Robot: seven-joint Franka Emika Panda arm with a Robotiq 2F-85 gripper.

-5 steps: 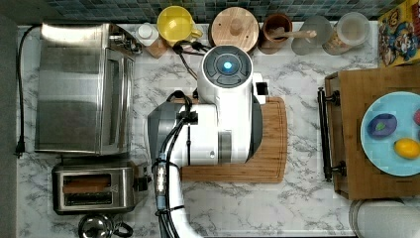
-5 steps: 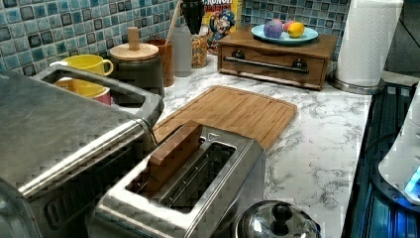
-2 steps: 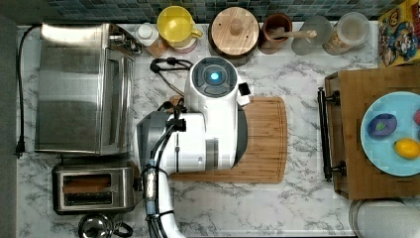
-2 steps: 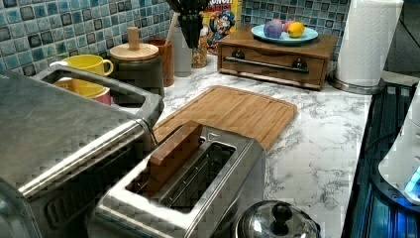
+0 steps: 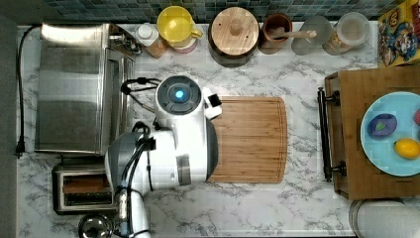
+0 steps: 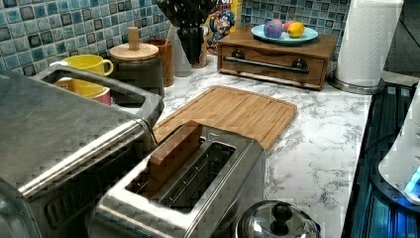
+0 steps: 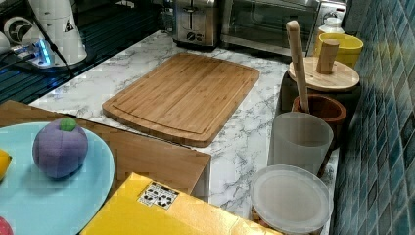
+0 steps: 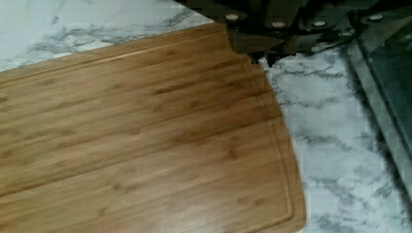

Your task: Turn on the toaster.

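Standing at a surface (image 5: 297, 208) corner, the steel toaster (image 6: 198, 188) holds a brown slice; jaws state unclear.

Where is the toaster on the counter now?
The toaster stands at the top view's lower left, between the toaster oven above it and the kettle below it, left of the cutting board.
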